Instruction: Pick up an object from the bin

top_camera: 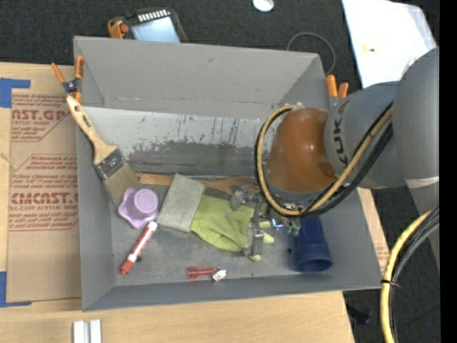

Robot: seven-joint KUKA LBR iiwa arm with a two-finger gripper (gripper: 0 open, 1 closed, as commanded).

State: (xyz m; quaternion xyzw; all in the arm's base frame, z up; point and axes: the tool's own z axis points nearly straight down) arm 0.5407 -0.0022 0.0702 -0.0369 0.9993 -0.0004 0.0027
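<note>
At the left of the bin point(200, 77) a paintbrush point(96, 138) leans on the wall, with a purple cap point(139, 206) and a red-and-white marker point(138, 247) below it, all well apart from the action. A grey pad point(180, 203) touches the left edge of the yellow-green cloth point(218, 224) mid-floor, so a lifted cloth may drag the pad along. The end effector point(255, 236) sits at the cloth's right edge; whether it is wide or narrow I cannot tell. Limp fabric could bunch and slip out. The blue cup point(310, 245), just beside on the right, could be knocked.
</note>
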